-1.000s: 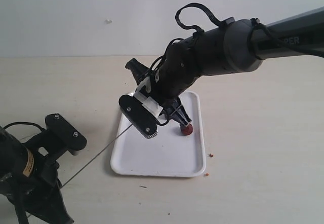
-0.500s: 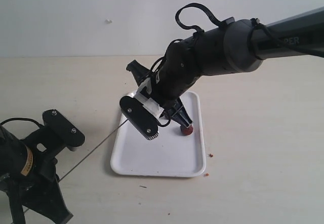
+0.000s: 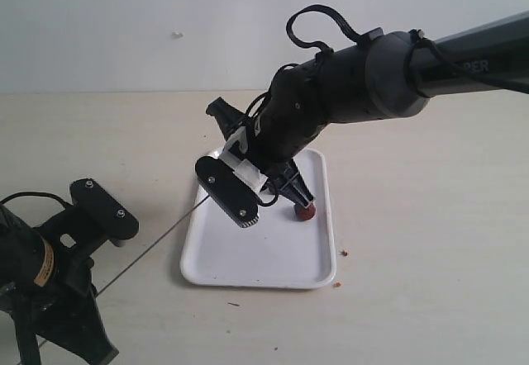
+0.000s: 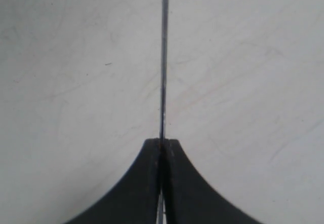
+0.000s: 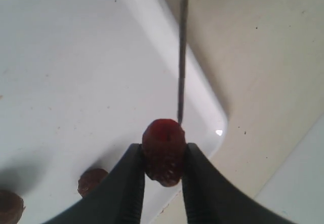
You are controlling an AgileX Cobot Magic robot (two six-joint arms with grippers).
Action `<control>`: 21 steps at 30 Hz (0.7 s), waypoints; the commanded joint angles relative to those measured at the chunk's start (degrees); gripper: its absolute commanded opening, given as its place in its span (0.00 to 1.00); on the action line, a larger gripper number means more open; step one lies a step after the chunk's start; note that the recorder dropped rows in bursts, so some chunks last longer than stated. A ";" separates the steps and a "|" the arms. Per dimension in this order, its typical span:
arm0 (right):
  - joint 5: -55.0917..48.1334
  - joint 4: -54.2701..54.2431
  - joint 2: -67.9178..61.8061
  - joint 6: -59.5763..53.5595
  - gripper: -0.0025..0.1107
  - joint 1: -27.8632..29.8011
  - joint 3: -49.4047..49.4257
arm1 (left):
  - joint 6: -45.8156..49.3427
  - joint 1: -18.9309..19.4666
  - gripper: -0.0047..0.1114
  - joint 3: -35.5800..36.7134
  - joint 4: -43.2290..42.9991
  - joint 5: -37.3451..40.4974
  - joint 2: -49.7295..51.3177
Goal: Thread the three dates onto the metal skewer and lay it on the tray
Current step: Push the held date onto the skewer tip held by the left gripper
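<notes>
- Left pincer (image 4: 163, 144) clenched on the metal skewer (image 4: 163, 57); right pincer (image 5: 163, 155) grasps a date (image 5: 163, 145) against the skewer's tip.
- A second date (image 5: 92, 182) and a third date (image 5: 8, 206) lie on the tray (image 5: 61, 57); crumbs (image 3: 344, 253) on the tabletop (image 3: 413, 216) by its corner.

Pretty plain setup here: a pale beige table (image 3: 430, 208) with a matte top, and up close you can see faint scuffs and hairline scratches (image 4: 228, 82) all over it. Behind it is a flat off-white wall (image 3: 99, 26) that meets the far edge of the tabletop in a straight line, with one tiny mark (image 3: 177, 34) on it. Light's soft and even, so shadows on the tabletop look weak and blurry.
</notes>
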State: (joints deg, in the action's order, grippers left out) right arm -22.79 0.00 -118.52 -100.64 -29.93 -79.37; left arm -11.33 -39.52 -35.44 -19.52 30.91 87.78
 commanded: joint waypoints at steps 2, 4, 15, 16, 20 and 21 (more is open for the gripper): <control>0.87 0.00 0.56 0.38 0.24 -0.07 0.11 | 0.16 0.20 0.04 0.09 -0.42 -0.58 -0.06; 0.84 0.00 0.56 0.38 0.24 -0.28 0.11 | 0.40 0.20 0.04 0.09 -0.42 -0.57 -0.06; 1.74 0.00 1.19 3.33 0.24 -2.01 0.11 | 0.60 0.20 0.04 0.09 -0.42 -0.57 -0.06; 1.52 0.00 1.63 3.33 0.24 -2.01 0.11 | 0.54 0.20 0.04 0.09 -0.42 -0.70 -0.06; -1.36 0.00 3.25 3.33 0.24 -2.01 0.11 | 0.64 0.20 0.04 0.09 -0.82 -2.17 -0.06; -2.77 0.00 3.67 3.33 0.24 -2.01 0.11 | 0.92 0.20 0.04 0.09 -1.13 -2.81 -0.06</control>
State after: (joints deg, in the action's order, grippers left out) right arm -23.62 0.00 -116.16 -97.74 -31.89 -79.37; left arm -10.99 -39.52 -35.35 -19.85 29.46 87.78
